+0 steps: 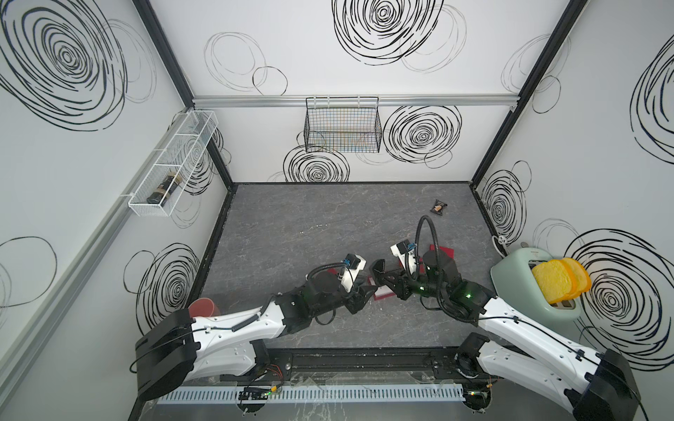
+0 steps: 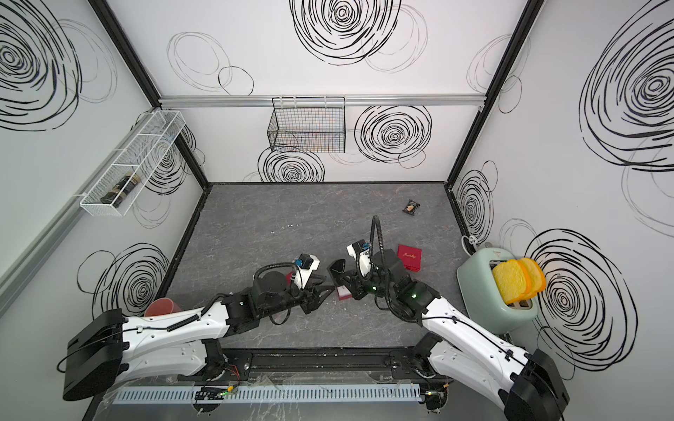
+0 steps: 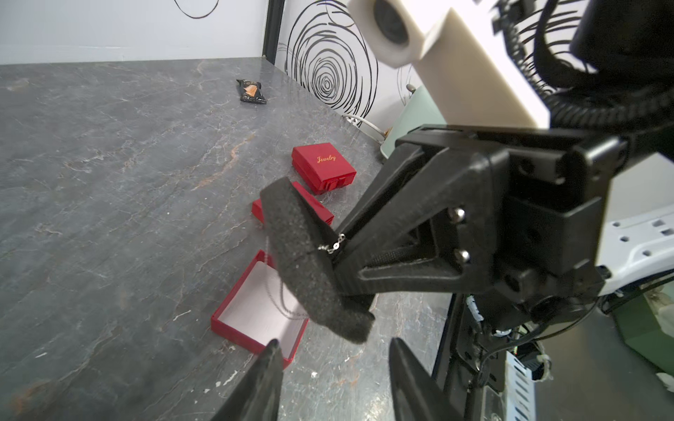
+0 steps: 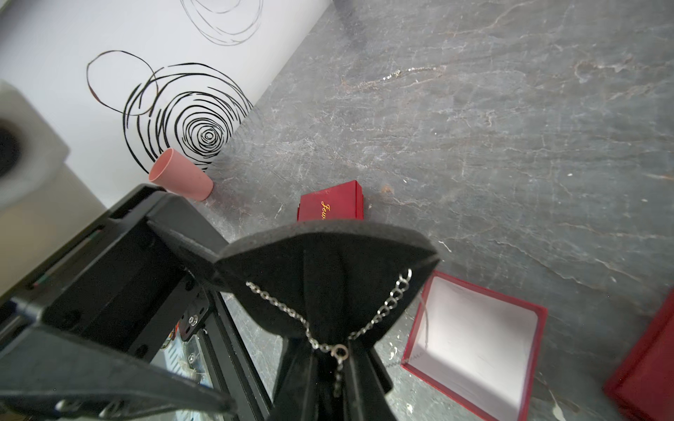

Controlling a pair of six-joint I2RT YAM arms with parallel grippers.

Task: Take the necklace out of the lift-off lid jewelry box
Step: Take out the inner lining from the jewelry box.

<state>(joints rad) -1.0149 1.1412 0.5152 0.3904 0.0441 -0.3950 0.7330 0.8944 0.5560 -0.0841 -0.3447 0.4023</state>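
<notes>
White walls scrawled with black swirls close in a dark grey marbled desk (image 1: 291,218). Near its front edge the left pincer (image 3: 333,344) stands about half open and empty. Its tips point at the square black foam pad (image 3: 302,262) just beside it, slightly higher and to its right. The thin silver chain necklace (image 4: 383,311) is threaded on that pad. Its clasp ends cross the pad's back, and the loop hangs down toward the white-lined open red box base (image 3: 237,335) beneath, so its long axis runs downward. The right pincer (image 4: 339,359) is clamped narrow on the pad's bent edge, with the clasp between its tips. The left arm is free and nearest the dangling loop, so I judge it the one to draw the chain off.
</notes>
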